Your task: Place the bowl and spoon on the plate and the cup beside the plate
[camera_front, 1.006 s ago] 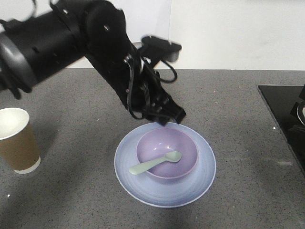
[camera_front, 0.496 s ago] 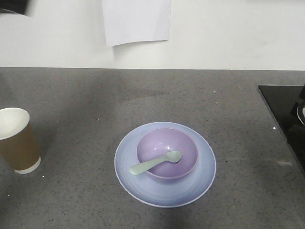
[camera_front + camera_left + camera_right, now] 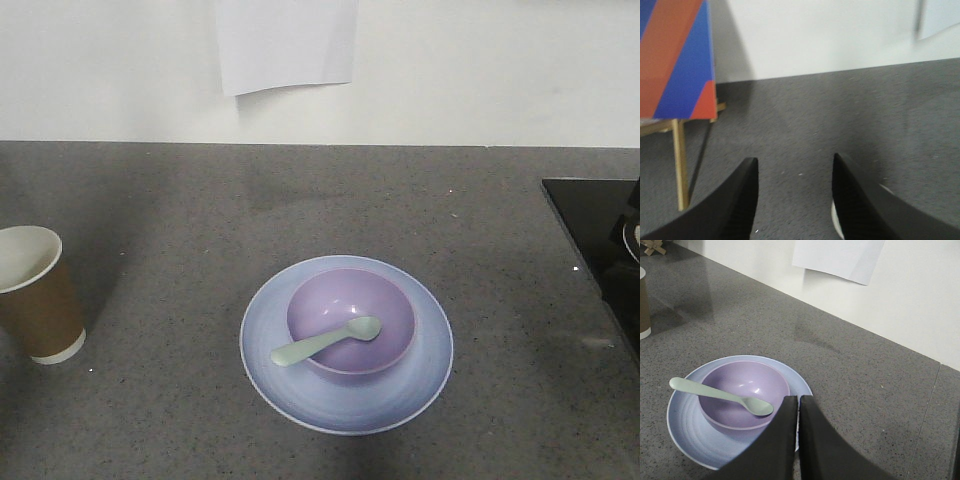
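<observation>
The pale blue plate [image 3: 425, 365] lies in the middle of the grey counter. The lavender bowl [image 3: 370, 295] sits on it, and the mint spoon [image 3: 325, 343] rests in the bowl with its handle over the front-left rim. The brown cup [image 3: 38, 300] stands upright at the far left, well apart from the plate. Neither gripper shows in the front view. My right gripper [image 3: 798, 399] is shut and empty, hovering just right of the bowl [image 3: 740, 385], spoon [image 3: 715, 393] and plate [image 3: 685, 425]. My left gripper [image 3: 794, 165] is open above bare counter, a white rim [image 3: 834, 217] peeking from behind its right finger.
A black cooktop [image 3: 595, 240] fills the right edge of the counter. A white paper sheet [image 3: 285, 40] hangs on the back wall. In the left wrist view an orange-and-blue board [image 3: 675, 55] on a wooden stand [image 3: 680, 165] sits at the left.
The left arm, which loomed over the plate a second ago, has pulled back out of the front view. Plate, bowl, spoon and cup have not moved.
</observation>
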